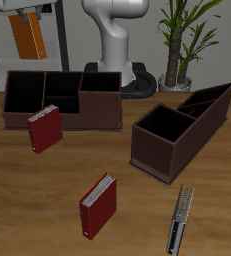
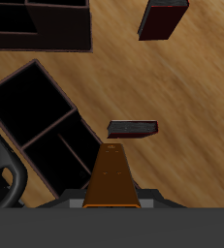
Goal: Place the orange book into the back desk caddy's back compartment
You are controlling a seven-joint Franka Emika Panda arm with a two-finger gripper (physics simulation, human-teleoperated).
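My gripper [image 1: 27, 16] is shut on the orange book [image 1: 29, 39] and holds it upright, high above the table. The book hangs over the far end of the back desk caddy [image 1: 57, 118], slightly behind it. That caddy is a long dark brown box, and its back compartment [image 1: 62, 88] is the middle section, open and dark inside. In the wrist view the orange book [image 2: 113, 179] juts out between my gripper [image 2: 112, 200] fingers. Below and to one side of it lies the back desk caddy [image 2: 73, 114], one end partly hidden by the book.
One dark red book [image 1: 45, 128] stands against the long caddy's front wall; another [image 1: 98, 205] sits near the table's front edge. A second brown caddy [image 1: 147, 150] with a diagonal divider lies at an angle. A grey slim object [image 1: 179, 220] lies in front. A potted plant [image 1: 182, 40] stands at the back.
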